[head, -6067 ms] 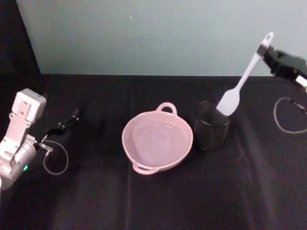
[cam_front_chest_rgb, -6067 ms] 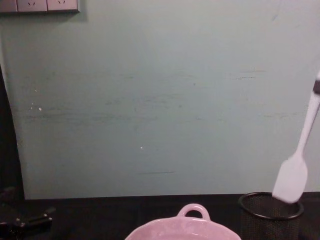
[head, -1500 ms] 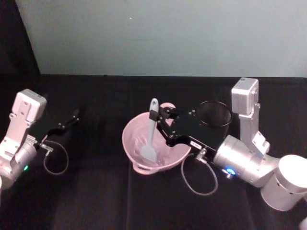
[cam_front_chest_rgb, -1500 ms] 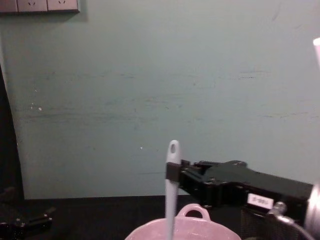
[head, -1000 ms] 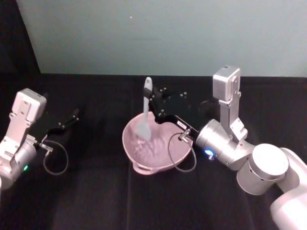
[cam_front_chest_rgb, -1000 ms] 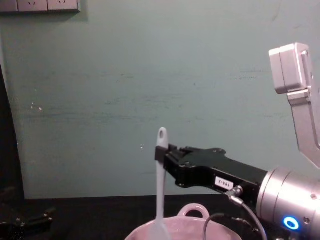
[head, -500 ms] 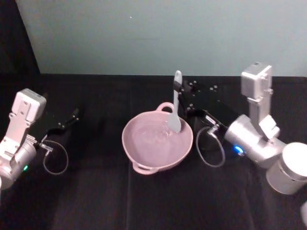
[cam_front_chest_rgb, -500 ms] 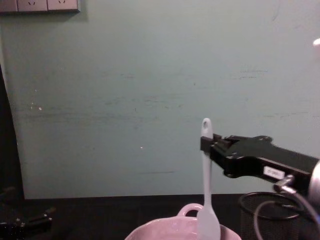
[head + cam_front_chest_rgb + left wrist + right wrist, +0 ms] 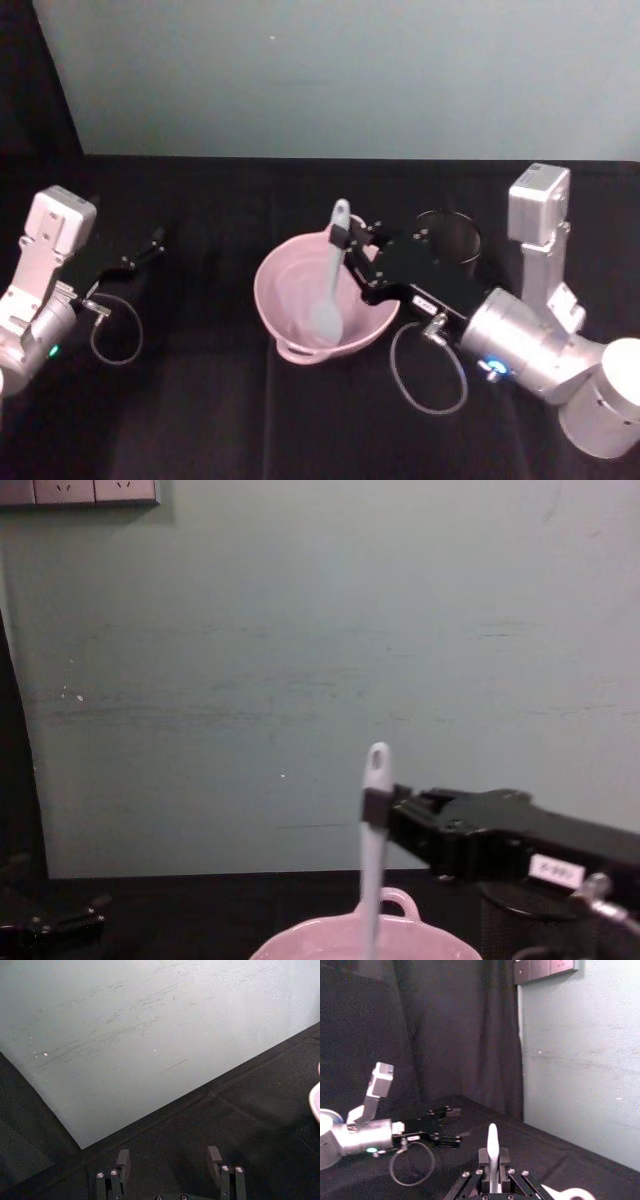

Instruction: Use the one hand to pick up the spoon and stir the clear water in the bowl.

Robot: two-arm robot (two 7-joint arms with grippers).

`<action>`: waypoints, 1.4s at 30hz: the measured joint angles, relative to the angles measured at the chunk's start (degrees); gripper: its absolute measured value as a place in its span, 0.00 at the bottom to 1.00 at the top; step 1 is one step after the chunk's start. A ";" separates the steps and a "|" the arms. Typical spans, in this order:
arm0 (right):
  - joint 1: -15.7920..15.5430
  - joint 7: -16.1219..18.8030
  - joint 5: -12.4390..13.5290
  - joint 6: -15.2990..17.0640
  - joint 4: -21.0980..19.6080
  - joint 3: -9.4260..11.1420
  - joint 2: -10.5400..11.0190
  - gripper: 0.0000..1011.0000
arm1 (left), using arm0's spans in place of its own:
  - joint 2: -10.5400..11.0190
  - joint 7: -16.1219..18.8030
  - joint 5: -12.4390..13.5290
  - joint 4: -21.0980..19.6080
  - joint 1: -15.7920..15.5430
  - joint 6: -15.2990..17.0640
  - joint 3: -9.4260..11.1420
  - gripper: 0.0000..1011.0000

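The pale pink bowl [image 9: 264, 290] sits at the table's middle, and the water [image 9: 296, 296] in it shows only as a faint sheen. My right gripper [image 9: 345, 240] is shut on the upper handle of the white spoon [image 9: 327, 316]. The spoon stands nearly upright with its blade down inside the bowl, in front of centre. In the chest view the spoon [image 9: 373, 830] rises out of the bowl [image 9: 300, 943] with the right gripper [image 9: 378, 808] clamped below its holed tip. The right wrist view shows the spoon [image 9: 492, 1146] between the black fingers. My left gripper [image 9: 155, 240] is parked at the left, open, as the left wrist view [image 9: 169, 1160] shows.
A black wire-mesh cup [image 9: 455, 236] stands just right of the bowl, behind my right arm. A grey cable loop [image 9: 428, 372] hangs from the right wrist, and another [image 9: 115, 330] lies by the left arm. A pale green wall closes off the black cloth table at the back.
The right gripper has carried the spoon round the bowl: half a second ago it stood at the far right rim, and now it is lower and nearer the middle.
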 joint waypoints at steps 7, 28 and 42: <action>2.71 -0.79 -0.46 -1.23 4.25 -2.82 -3.35 0.11 | 0.00 0.00 0.00 0.00 0.00 0.00 0.00 1.00; 7.86 -8.58 -10.52 -13.03 15.55 0.82 -9.01 0.11 | 0.00 0.00 0.01 0.00 0.00 0.00 0.00 1.00; 0.10 -3.52 -4.80 -3.35 3.71 3.96 -3.18 0.11 | 0.00 0.00 0.00 0.00 0.00 0.00 0.00 1.00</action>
